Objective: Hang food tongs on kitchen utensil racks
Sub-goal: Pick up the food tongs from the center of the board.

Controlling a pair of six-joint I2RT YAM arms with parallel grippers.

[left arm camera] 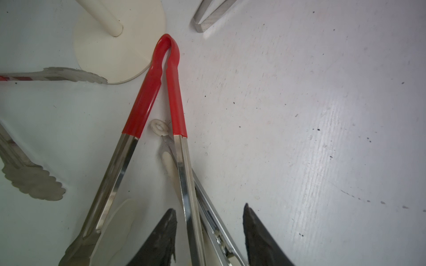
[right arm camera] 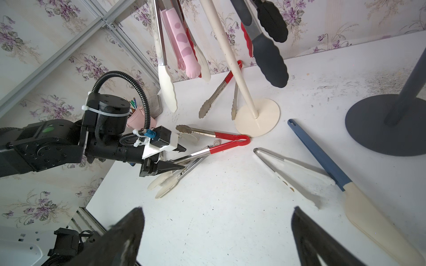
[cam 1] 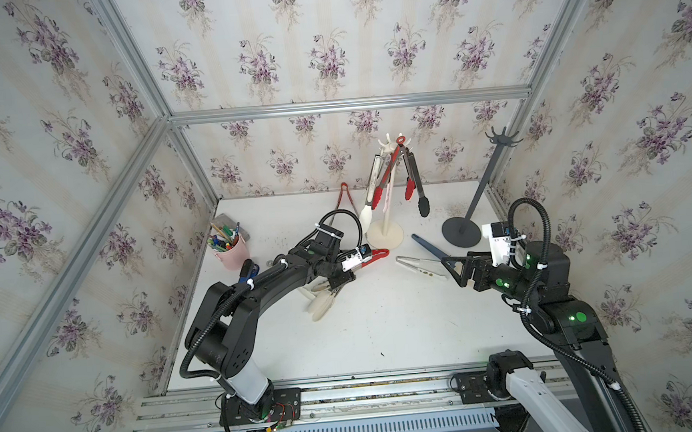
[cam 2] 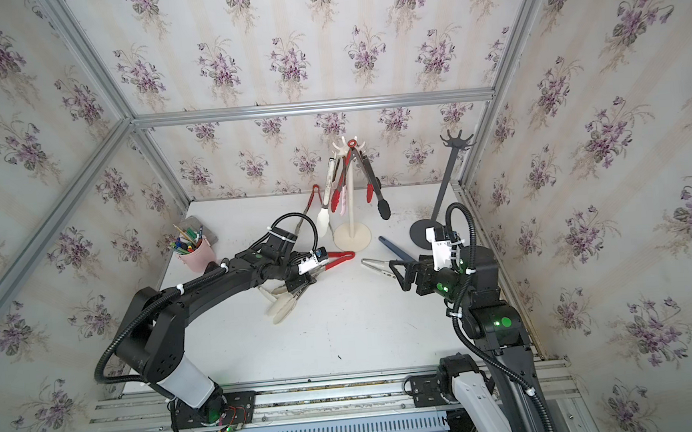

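Now: my left fingers [left arm camera: 161, 239] straddle one steel arm of red-handled tongs [left arm camera: 149, 96], not yet clamped. Tongs flat on desk [left arm camera: 299, 138], loop end beside cream rack [left arm camera: 115, 55] base, likely kept free for hook. My right fingers [right arm camera: 124, 235] spread, empty.

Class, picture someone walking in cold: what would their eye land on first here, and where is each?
First, the tall cream-white utensil rack near the back wall, with red, black, white and pink tongs dangling from its hooks. Next, the left gripper straddling one steel arm of the red-handled tongs lying beside that rack's base. The dark grey rack to the right stands bare.
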